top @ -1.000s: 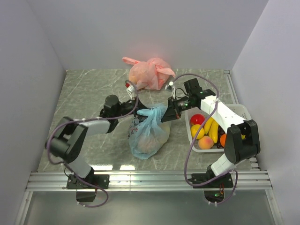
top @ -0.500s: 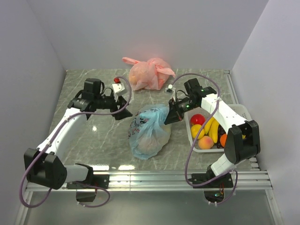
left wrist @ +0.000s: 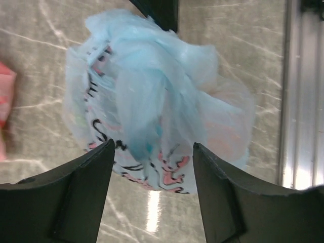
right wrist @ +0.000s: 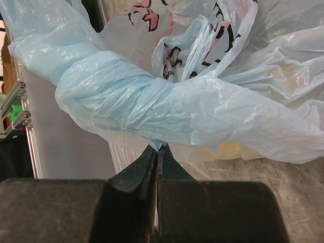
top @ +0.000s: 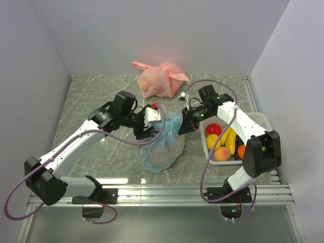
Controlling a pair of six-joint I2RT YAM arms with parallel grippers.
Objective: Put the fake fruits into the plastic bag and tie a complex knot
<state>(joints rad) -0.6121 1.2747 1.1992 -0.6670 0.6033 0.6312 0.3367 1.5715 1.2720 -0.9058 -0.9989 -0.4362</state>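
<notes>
Pinching thin translucent light-blue plastic bag [top: 163, 147] at 2 o'clock, right gripper [right wrist: 158, 148] clamped; left gripper [left wrist: 153, 154] spread apart, 10 o'clock. Likely soft, slippery: grab bunched handle [left wrist: 144, 101].

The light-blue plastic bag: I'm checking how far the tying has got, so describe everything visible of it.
The plastic bag is thin, translucent light-blue film with pink and dark print, crumpled and bulging, faint peach and yellow tints showing through. It lies on the marbled table. A twisted strand of its top is pinched by the shut right gripper; the open left gripper hangs above it.
</notes>
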